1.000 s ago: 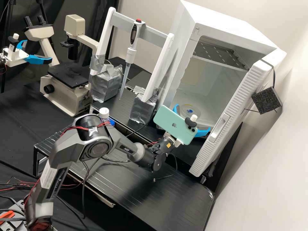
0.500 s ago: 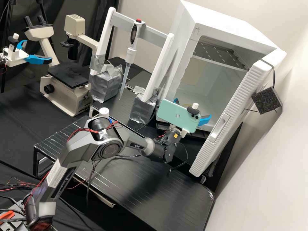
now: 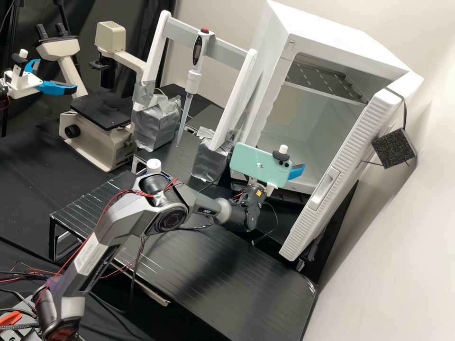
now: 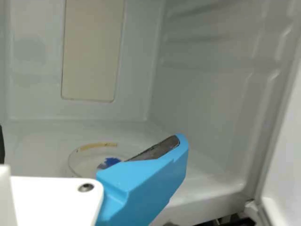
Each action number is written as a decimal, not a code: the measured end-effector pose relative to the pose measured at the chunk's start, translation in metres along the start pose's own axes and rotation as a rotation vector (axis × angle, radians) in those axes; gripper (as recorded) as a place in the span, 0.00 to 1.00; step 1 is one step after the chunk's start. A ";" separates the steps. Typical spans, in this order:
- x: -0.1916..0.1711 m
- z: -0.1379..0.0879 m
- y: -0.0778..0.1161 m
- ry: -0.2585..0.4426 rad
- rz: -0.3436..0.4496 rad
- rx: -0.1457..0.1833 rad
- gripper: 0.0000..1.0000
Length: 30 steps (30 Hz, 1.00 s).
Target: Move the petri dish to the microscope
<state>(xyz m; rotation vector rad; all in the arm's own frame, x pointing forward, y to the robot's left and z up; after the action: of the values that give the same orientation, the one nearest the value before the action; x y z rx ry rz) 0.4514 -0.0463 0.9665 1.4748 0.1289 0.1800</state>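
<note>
Over by the black bench (image 3: 28, 161), seeing a pale wall (image 3: 412, 246) and, in the foreground, a low black platform (image 3: 227, 284). Holding the gripper (image 3: 297, 171) at the mouth of the white cabinet (image 3: 350, 31), with its ribbed door (image 3: 355, 142) open. Bearing a mint-green phone (image 3: 258, 166) on the gripper. Spreading the fingers apart, released and grasping nothing, and baring the dark pad (image 4: 157, 149) of one blue finger in the wrist view. Lying flat on the cabinet floor (image 4: 42, 141), being the clear petri dish (image 4: 87, 160), with a blue mark and a yellowish strip. Hiding partly behind that finger; not telling whether touching. Standing well apart from the cabinet, being the cream microscope (image 3: 92, 147) with its black stage (image 3: 102, 113). Between them, hanging upright from a white stand (image 3: 156, 52), being a pipette (image 3: 192, 80).
</note>
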 end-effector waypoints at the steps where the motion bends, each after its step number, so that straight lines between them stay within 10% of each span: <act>1: 0.002 0.002 -0.002 -0.005 -0.008 -0.003 1.00; 28: 0.018 0.015 -0.002 -0.071 -0.035 -0.049 1.00; 29: 0.018 0.015 -0.001 -0.073 -0.035 -0.050 0.00; 30: 0.018 0.015 -0.001 -0.075 -0.035 -0.051 0.00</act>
<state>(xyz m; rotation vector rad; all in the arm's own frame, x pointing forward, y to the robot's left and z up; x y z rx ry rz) 0.4719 -0.0578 0.9671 1.4260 0.0892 0.0990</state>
